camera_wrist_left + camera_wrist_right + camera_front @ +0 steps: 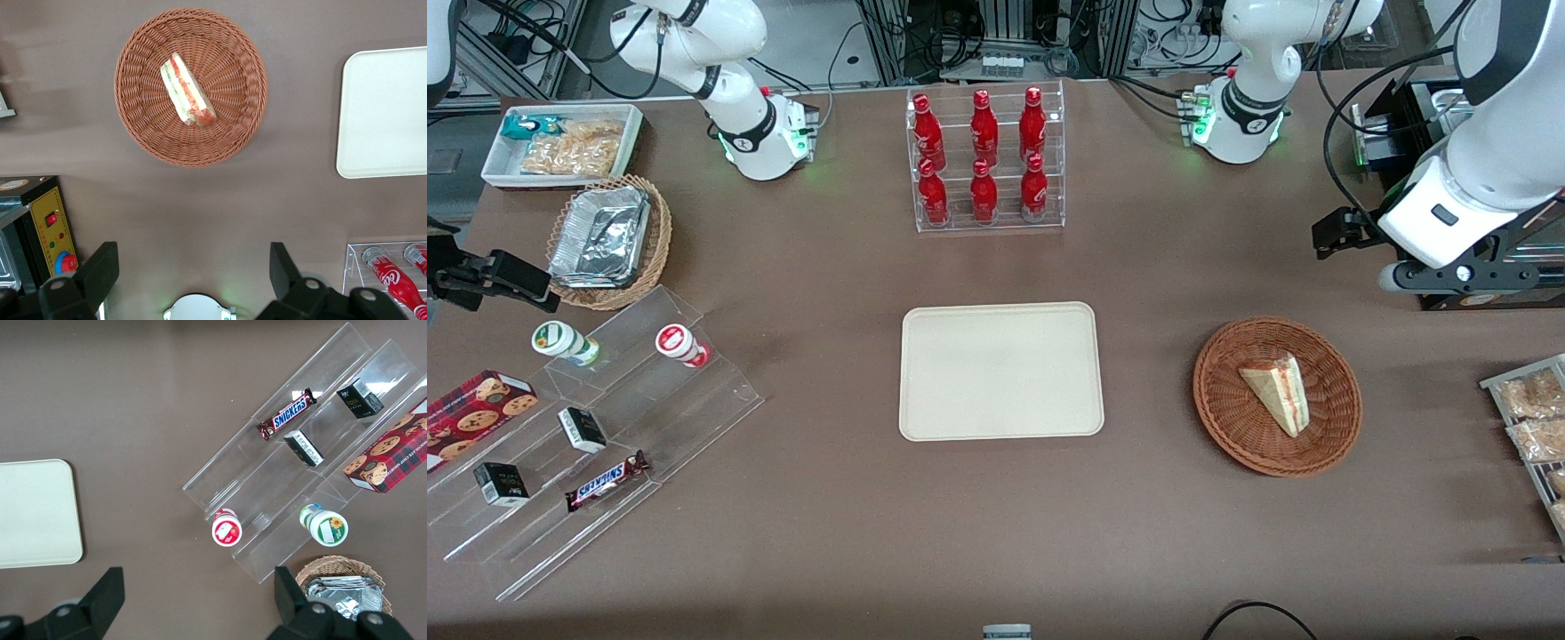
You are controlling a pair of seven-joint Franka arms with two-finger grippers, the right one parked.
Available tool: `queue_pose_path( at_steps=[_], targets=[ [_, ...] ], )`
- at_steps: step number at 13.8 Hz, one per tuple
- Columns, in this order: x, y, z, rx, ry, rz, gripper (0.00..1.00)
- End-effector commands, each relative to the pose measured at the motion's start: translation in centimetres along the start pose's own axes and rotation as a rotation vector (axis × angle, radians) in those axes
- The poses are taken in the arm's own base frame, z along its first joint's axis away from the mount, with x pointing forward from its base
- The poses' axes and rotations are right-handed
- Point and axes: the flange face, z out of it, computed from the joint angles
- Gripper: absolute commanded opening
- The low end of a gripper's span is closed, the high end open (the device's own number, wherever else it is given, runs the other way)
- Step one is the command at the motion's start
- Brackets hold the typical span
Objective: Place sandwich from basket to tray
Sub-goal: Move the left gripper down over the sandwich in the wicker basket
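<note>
Brown desk (827,533) with the round reddish-brown basket (1227,418) toward the working arm's end and the cream tray (1000,372) at the middle, the two well apart with bare desk between them. The sandwich (1278,391) lies in the basket, a pale triangular wedge on its side with its point toward the front camera; the left wrist view shows its cut face with red and green filling (188,91). The tray carries nothing. The hand (193,270) hangs high above the desk, farther from the front camera than the basket and apart from it; its fingers (100,270) are spread wide and hold nothing, with the basket and sandwich seen between and past them. A clear rack of six red bottles (984,160) stands farther from the front camera than the tray. Toward the parked arm's end: a clear stepped shelf (605,427) bearing two small cups, two small dark boxes and a Snickers bar (607,481); a cookie box (476,411) beside it; a lighter wicker basket with foil trays (605,236); and a white bin of snacks (560,142). Bagged tan snacks (1534,418) lie at the desk edge at the working arm's end.
</note>
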Motion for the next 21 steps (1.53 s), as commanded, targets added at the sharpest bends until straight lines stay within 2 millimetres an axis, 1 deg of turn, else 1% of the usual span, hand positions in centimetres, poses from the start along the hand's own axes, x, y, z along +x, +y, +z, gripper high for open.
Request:
queue_pose_path(
  at_steps=[1, 2, 3, 4, 5, 7, 8, 10, 11, 13, 14, 16, 18, 20, 21],
  targets=[
    [-0.6, -0.4, -0.9, 0.003, -0.005, -0.007, 1.0],
    [-0.6, -0.3, -0.8, 0.0, -0.01, -0.006, 1.0],
    [-0.4, -0.8, -0.6, -0.001, -0.015, -0.015, 1.0],
    [0.0, -1.7, -0.1, -0.004, -0.023, -0.031, 1.0],
    [0.7, -2.2, 0.9, -0.009, -0.044, -0.042, 1.0],
    [3.0, -4.3, 5.0, -0.024, -0.127, -0.082, 1.0],
    [4.1, -4.7, 7.2, -0.025, -0.166, -0.133, 1.0],
    [6.7, -5.0, 11.9, -0.019, -0.233, -0.249, 1.0],
    [7.9, -5.3, 14.1, -0.022, -0.234, -0.274, 1.0],
    [9.2, -5.8, 17.8, -0.031, -0.218, -0.306, 1.0],
    [9.9, -5.6, 19.8, -0.031, -0.206, -0.369, 1.0],
    [11.1, -5.2, 22.9, -0.037, -0.178, -0.475, 1.0],
    [11.2, -5.0, 25.4, -0.047, -0.145, -0.489, 1.0],
    [11.5, -4.7, 27.0, -0.061, -0.103, -0.534, 1.0],
    [12.1, -4.6, 27.9, -0.069, -0.089, -0.581, 1.0]
  ],
)
